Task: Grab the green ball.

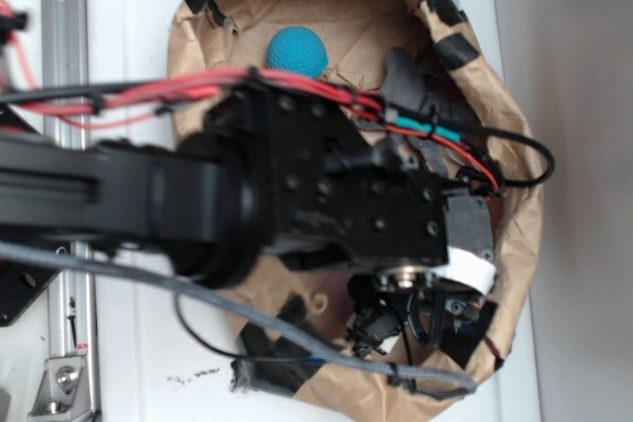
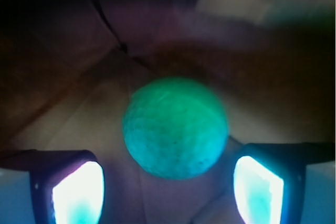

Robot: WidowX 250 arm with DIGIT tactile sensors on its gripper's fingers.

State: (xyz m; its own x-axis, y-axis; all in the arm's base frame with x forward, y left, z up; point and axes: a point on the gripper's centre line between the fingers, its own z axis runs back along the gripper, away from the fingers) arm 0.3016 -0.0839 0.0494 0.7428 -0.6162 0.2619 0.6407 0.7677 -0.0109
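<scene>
Wrist view: green ball (image 2: 176, 128) dead ahead, centred between the two pincer fingers (image 2: 79, 192), just beyond their tips and resting on crumpled brown paper. Pincer (image 2: 168, 192) spread wide, a clear gap either side of the ball, no contact visible. Ball round, so no long axis to line up with; only the centring counts, and that looks good, perhaps a hair toward the right-hand finger in the frame. Exterior view: black arm (image 1: 198, 195) reaching across a brown paper bowl (image 1: 519, 234) edged with black tape, set on a white worktop (image 1: 129, 7). Green ball visible there too, looking blue-teal. Blue-teal dimpled ball (image 1: 298, 51) lying at the bowl's upper part, the same ball, the target. Judgement: approach nearly done; remaining move a short straight advance along the present line, then closing. Risk: ball rolling away on the sloped paper if one finger touches first.
</scene>
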